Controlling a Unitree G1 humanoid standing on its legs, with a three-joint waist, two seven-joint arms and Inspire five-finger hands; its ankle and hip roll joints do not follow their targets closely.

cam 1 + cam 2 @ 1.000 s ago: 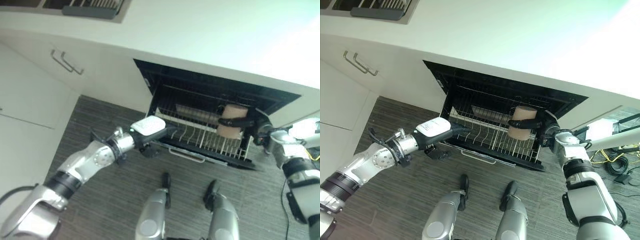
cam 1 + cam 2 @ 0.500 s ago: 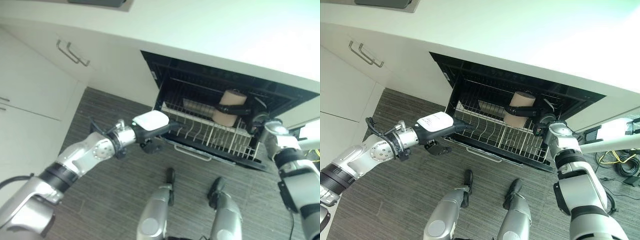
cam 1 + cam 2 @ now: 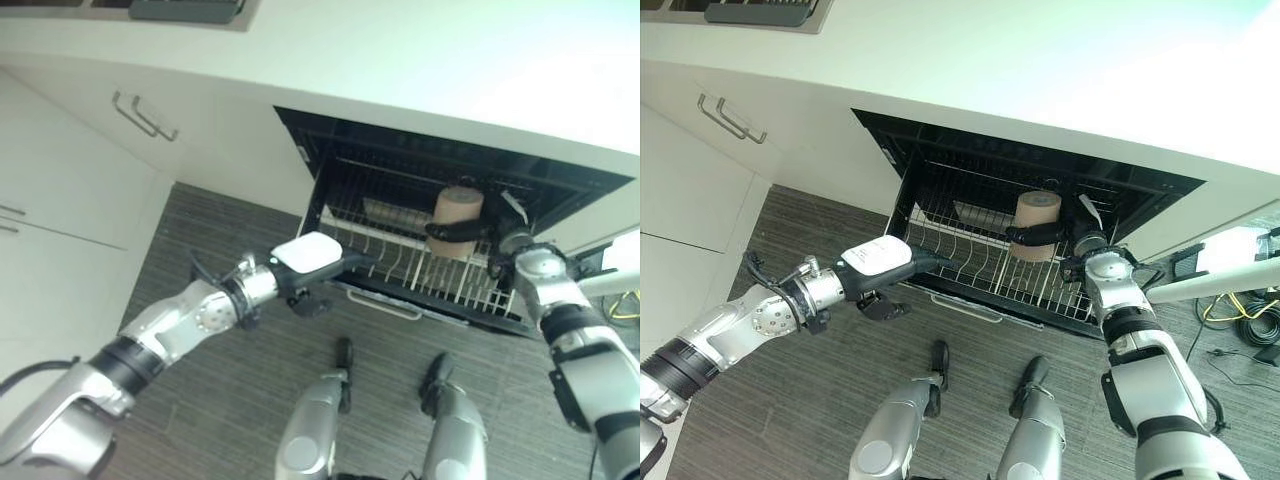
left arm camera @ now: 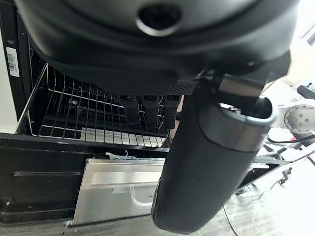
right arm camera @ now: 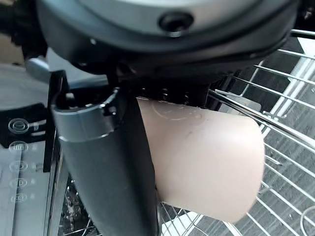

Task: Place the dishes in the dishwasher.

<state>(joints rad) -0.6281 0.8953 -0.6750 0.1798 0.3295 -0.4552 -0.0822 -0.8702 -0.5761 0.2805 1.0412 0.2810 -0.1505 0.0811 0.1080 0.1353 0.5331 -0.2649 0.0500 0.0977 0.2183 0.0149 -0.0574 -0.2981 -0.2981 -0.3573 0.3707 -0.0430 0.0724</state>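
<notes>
Right wrist view, right hand (image 5: pixel 106 167) gripping beige cup (image 5: pixel 206 157), left hand (image 4: pixel 147 108) fingers straight.

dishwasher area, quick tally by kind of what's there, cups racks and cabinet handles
beige cup, held over the rack by the right hand: 1
wire rack pulled out of the dishwasher: 1
cabinet handles: 2
total: 4
</notes>
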